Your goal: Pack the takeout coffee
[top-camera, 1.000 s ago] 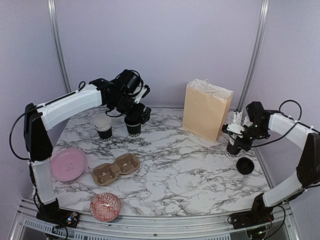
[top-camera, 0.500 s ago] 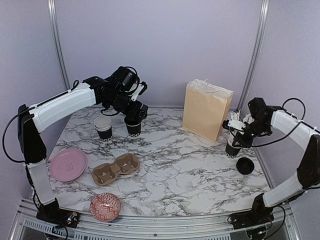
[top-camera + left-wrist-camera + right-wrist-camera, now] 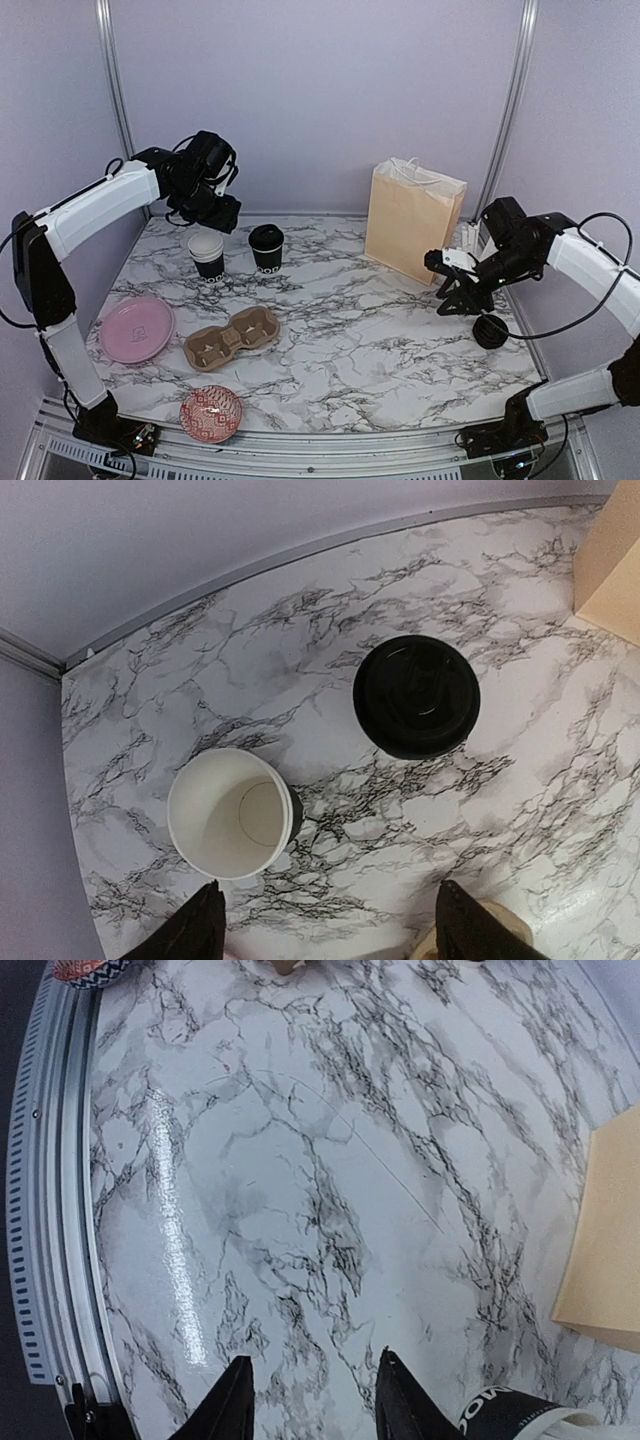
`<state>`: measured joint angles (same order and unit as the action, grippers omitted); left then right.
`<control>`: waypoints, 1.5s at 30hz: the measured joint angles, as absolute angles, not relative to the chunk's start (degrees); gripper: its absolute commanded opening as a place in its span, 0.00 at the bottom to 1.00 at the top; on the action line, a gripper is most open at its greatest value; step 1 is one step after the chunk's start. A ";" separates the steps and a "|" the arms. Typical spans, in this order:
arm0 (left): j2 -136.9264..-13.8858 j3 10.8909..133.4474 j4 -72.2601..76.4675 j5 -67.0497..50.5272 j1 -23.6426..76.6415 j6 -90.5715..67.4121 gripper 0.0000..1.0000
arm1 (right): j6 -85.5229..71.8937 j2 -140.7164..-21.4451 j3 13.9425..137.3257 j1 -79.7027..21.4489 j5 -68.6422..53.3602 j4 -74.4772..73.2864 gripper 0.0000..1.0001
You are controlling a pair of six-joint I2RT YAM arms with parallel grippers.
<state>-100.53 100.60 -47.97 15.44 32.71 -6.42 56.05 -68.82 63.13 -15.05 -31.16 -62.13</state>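
Top external: left gripper [image 3: 215, 205] has lifted off lidded cup [image 3: 266, 245], jaws spread, empty | right gripper [image 3: 450, 290] likewise spread | lidded cup and open cup [image 3: 207, 255] stand left of paper bag [image 3: 412, 220] | packing pending.

High rear overview; two close wrist views down onto the same table [image 3: 350, 340]

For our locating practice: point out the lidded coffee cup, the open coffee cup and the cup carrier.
lidded coffee cup [image 3: 416, 695], left wrist view, centre of lid
open coffee cup [image 3: 228, 815], left wrist view, white inside
cup carrier [image 3: 231, 338], top view, bridge between wells
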 measured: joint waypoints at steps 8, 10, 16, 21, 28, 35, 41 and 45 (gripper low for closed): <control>-109.56 101.89 -50.48 13.02 27.86 -7.27 0.53 | 52.49 -72.03 60.20 -25.61 -33.80 -57.21 0.40; -110.98 102.69 -50.94 12.93 27.40 -7.11 0.50 | 51.81 -72.53 59.61 -26.92 -34.30 -55.68 0.39; -113.67 105.01 -51.37 12.82 26.20 -6.20 0.43 | 49.58 -75.22 57.63 -28.34 -35.38 -50.70 0.38; -115.04 105.75 -51.46 12.45 25.61 -5.26 0.37 | 48.40 -76.14 56.88 -28.75 -35.75 -48.01 0.37; -116.99 106.02 -51.62 12.43 24.86 -4.80 0.21 | 47.99 -77.06 56.84 -28.75 -35.73 -46.30 0.36; -117.10 106.04 -51.72 12.40 23.97 -4.75 0.09 | 47.94 -77.14 56.62 -28.75 -35.73 -45.71 0.35; -117.10 106.04 -51.75 11.99 23.94 -4.43 0.00 | 47.94 -77.14 56.34 -28.75 -35.64 -45.43 0.34; -117.08 106.04 -51.79 11.92 23.97 -4.32 0.00 | 47.94 -77.45 56.34 -28.75 -35.55 -45.41 0.34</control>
